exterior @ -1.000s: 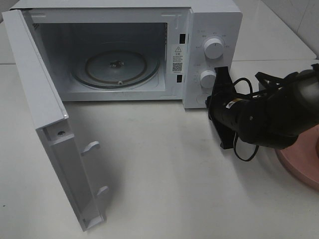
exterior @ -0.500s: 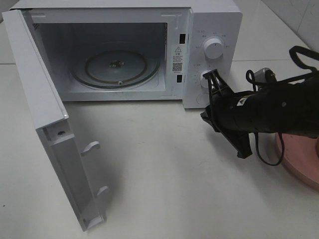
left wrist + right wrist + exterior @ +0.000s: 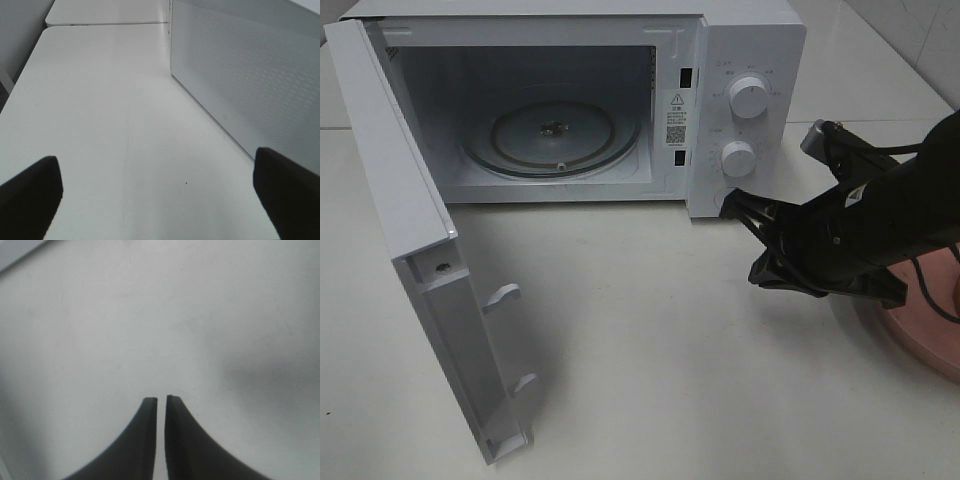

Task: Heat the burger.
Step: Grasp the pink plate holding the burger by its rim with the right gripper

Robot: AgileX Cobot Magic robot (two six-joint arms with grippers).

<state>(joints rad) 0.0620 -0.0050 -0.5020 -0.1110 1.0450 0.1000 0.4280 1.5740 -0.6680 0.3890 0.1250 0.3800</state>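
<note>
The burger is out of view in every frame. My right gripper (image 3: 752,238) hovers over the bare table just right of the microwave's (image 3: 745,60) control panel, its arm reaching in from the right above the pink plate (image 3: 926,330). In the right wrist view its fingertips (image 3: 149,407) stand almost together with only a thin slit and nothing between them (image 3: 161,401). My left gripper (image 3: 157,200) is open wide, empty, low over the table beside the microwave's perforated side wall (image 3: 250,85).
The microwave door (image 3: 430,250) is swung fully open toward the front left, showing the glass turntable (image 3: 555,130) with nothing on it. Two white knobs (image 3: 748,97) sit on the panel. A table seam (image 3: 107,23) runs behind the left gripper.
My right arm has swung lower and rolled, its gripper moving down from the lower knob toward the table. Its fingers have parted by a sliver. The left gripper has not moved.
</note>
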